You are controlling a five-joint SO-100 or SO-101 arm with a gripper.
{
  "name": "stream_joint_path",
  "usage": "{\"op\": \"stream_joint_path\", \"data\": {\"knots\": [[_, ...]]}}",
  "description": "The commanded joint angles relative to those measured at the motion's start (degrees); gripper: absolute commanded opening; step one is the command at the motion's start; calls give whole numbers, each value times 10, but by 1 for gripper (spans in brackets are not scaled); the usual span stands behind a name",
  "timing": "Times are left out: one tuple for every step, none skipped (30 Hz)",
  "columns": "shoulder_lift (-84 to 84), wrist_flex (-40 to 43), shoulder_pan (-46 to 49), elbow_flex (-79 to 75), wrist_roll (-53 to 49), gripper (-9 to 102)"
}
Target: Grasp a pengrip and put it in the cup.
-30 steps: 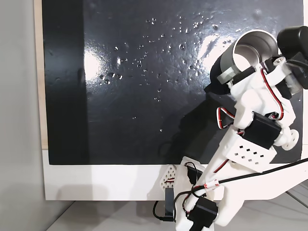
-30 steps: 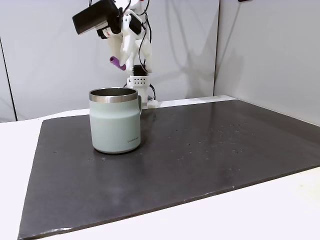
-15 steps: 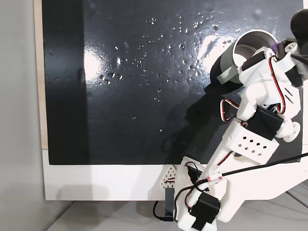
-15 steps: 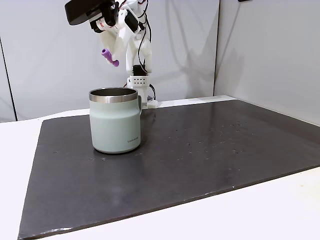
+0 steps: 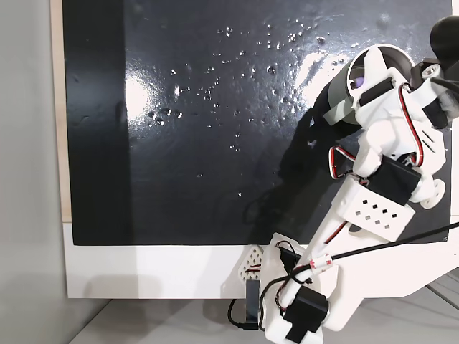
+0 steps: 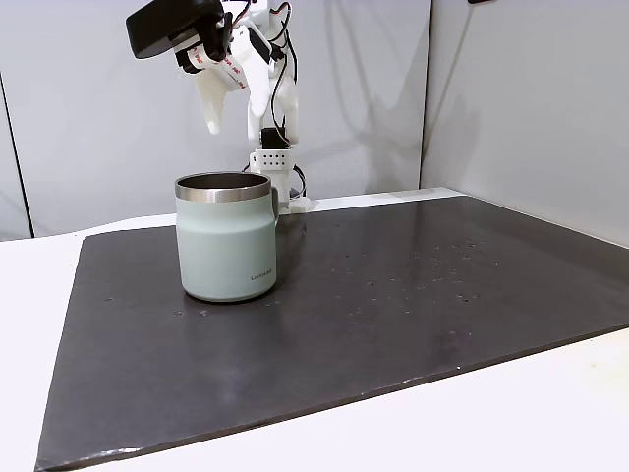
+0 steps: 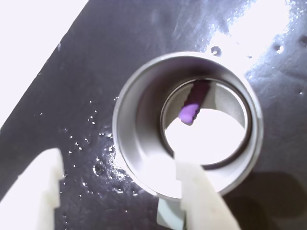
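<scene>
Inside cup [image 7: 139,120]: pengrip [image 7: 189,111] (seemingly on bottom); gripper [image 7: 115,184] empty.

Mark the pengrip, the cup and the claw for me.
pengrip [image 7: 189,112]: wrist view, its lilac end inside the cup.
cup [image 6: 227,251]: a fixed view, pale outer wall.
claw [image 7: 117,189]: wrist view, midway between the two white fingertips, which stand apart.

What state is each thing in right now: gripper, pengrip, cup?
gripper: open, empty, above the cup.
pengrip: released, inside the cup.
cup: upright on the black mat, holding the pengrip.
</scene>
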Motion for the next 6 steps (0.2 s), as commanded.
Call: {"op": "stream_joint_path", "data": {"knots": [[28, -17, 2, -4, -5, 28], [28, -17, 2, -4, -5, 28], [28, -17, 2, -4, -5, 28], [28, -17, 2, -4, -5, 28], [28, -17, 2, -4, -5, 28], [28, -17, 2, -4, -5, 28]]}}
